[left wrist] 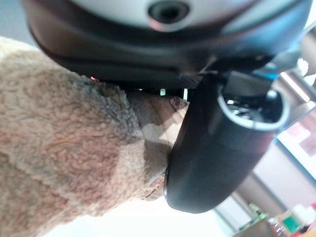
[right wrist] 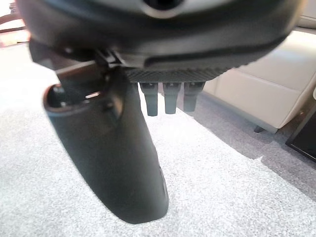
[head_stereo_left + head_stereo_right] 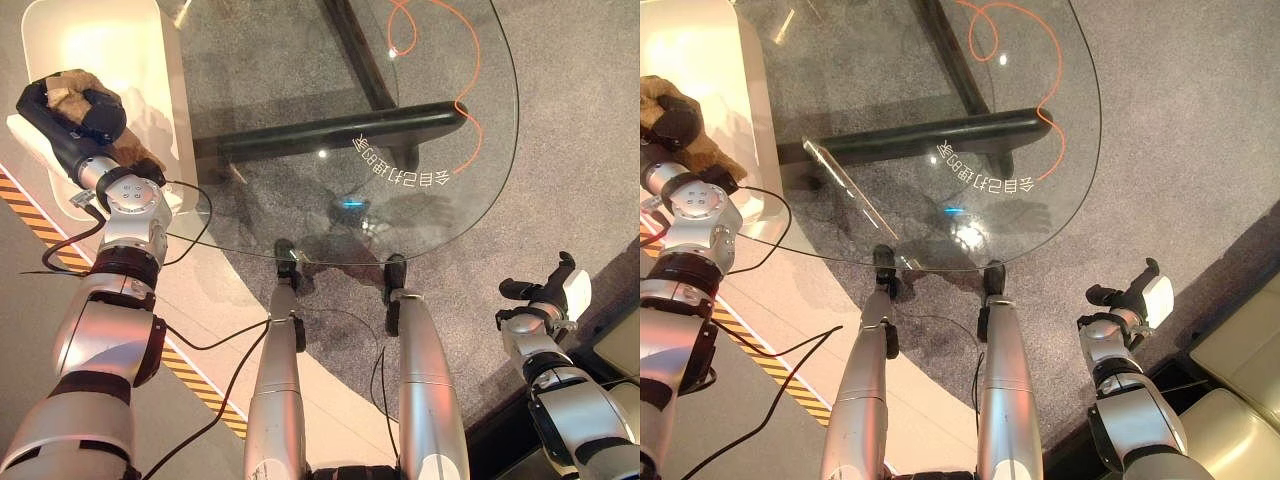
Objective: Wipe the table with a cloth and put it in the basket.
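A: Brown terry, the cloth (image 3: 72,92), sits upper left, bunched inside the curled left hand (image 3: 62,118) above the white basket (image 3: 150,60).

B: It should release well inside the rim. Lower right, the right hand (image 3: 545,295) hangs relaxed, holding nothing, beyond the glass table (image 3: 440,190).

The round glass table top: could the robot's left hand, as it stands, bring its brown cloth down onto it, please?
Probably yes. The left hand, shut on the fluffy brown cloth, hovers over a white basket beside the round glass table top, with nothing between them.
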`<state>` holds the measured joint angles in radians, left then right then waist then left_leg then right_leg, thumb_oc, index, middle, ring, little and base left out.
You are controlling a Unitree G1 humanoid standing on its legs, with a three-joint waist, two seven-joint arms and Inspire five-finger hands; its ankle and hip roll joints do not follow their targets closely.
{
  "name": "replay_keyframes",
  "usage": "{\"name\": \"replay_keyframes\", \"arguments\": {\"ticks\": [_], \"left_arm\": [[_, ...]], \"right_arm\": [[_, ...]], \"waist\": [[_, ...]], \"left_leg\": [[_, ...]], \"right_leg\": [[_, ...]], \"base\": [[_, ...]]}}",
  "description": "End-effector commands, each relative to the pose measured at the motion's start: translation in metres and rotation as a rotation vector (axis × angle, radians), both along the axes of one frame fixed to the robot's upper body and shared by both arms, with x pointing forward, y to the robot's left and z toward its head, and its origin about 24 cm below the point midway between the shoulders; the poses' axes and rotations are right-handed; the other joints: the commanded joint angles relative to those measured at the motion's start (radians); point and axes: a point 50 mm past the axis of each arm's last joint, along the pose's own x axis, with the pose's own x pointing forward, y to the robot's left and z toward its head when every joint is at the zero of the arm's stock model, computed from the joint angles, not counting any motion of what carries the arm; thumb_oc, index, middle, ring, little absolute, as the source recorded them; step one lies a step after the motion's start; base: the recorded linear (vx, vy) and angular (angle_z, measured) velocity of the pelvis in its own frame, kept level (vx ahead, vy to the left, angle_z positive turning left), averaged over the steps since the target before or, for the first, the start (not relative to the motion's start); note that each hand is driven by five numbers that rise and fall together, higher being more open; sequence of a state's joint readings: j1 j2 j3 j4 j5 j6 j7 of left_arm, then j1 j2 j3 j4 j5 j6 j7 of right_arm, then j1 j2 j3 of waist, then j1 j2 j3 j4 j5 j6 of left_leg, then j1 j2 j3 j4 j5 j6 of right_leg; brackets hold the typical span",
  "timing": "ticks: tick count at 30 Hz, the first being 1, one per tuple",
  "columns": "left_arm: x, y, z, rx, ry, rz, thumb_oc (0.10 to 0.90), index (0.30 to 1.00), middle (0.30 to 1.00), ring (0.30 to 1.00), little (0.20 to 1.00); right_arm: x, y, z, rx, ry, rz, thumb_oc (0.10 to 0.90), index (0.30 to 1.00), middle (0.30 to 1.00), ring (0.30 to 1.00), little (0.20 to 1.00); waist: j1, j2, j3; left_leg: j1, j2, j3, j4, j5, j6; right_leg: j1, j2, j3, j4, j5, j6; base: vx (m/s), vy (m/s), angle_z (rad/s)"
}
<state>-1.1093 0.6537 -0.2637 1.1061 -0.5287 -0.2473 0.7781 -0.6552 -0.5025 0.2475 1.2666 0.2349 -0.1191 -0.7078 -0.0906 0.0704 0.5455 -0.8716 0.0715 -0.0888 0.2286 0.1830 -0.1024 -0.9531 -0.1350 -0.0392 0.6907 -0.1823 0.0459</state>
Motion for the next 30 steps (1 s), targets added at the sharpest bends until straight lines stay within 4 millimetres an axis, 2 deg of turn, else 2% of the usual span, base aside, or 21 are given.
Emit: {"name": "replay_keyframes", "arguments": {"ticks": [1, 8, 19, 20, 21, 30], "left_arm": [[-0.028, 0.047, 0.058, 0.083, -0.127, 0.167, 0.100, 0.300, 0.300, 0.300, 0.200], [-0.023, 0.051, 0.046, 0.107, 0.042, 0.158, 0.100, 0.300, 0.300, 0.300, 0.200], [-0.024, 0.057, 0.038, 0.099, 0.119, 0.164, 0.100, 0.300, 0.300, 0.300, 0.200], [-0.024, 0.057, 0.039, 0.094, 0.122, 0.171, 0.402, 0.559, 0.559, 0.559, 0.502], [-0.024, 0.057, 0.039, 0.093, 0.122, 0.173, 0.800, 0.900, 0.900, 0.900, 0.900], [-0.023, 0.054, 0.041, 0.088, 0.097, 0.188, 0.800, 0.900, 0.900, 0.900, 0.900]], "right_arm": [[-0.016, -0.019, -0.005, -0.053, 0.032, -0.064, 0.800, 0.900, 0.900, 0.900, 0.900], [-0.016, -0.019, -0.003, -0.054, 0.029, -0.066, 0.800, 0.900, 0.900, 0.900, 0.900], [-0.014, -0.020, 0.000, -0.063, 0.020, -0.059, 0.800, 0.900, 0.900, 0.900, 0.900], [-0.014, -0.020, 0.000, -0.063, 0.020, -0.058, 0.800, 0.900, 0.900, 0.900, 0.900], [-0.013, -0.020, 0.001, -0.063, 0.021, -0.059, 0.800, 0.900, 0.900, 0.900, 0.900], [-0.014, -0.018, -0.001, -0.064, 0.022, -0.055, 0.800, 0.900, 0.900, 0.900, 0.900]], "waist": [[0.009, -0.037, -0.026], [0.006, -0.040, -0.026], [0.002, -0.042, -0.026], [0.002, -0.042, -0.026], [0.002, -0.042, -0.026], [0.001, -0.042, -0.026]], "left_leg": [[0.018, -0.066, 0.121, 0.182, -0.211, 0.096], [0.007, -0.065, 0.121, 0.183, -0.209, 0.096], [0.002, -0.065, 0.121, 0.179, -0.205, 0.098], [-0.001, -0.065, 0.120, 0.181, -0.205, 0.098], [-0.001, -0.065, 0.119, 0.181, -0.205, 0.097], [-0.002, -0.065, 0.118, 0.182, -0.203, 0.098]], "right_leg": [[0.054, 0.086, -0.010, -0.211, 0.105, -0.028], [0.045, 0.089, -0.010, -0.214, 0.111, -0.026], [0.039, 0.094, -0.006, -0.220, 0.117, -0.025], [0.036, 0.094, -0.006, -0.219, 0.117, -0.025], [0.036, 0.094, -0.005, -0.219, 0.117, -0.025], [0.034, 0.094, -0.003, -0.216, 0.121, -0.024]], "base": [[0.00, 0.000, 0.00], [0.00, 0.000, 0.00], [0.00, 0.000, 0.00], [0.00, 0.000, 0.00], [0.00, 0.000, 0.00], [0.00, 0.000, 0.00]]}}
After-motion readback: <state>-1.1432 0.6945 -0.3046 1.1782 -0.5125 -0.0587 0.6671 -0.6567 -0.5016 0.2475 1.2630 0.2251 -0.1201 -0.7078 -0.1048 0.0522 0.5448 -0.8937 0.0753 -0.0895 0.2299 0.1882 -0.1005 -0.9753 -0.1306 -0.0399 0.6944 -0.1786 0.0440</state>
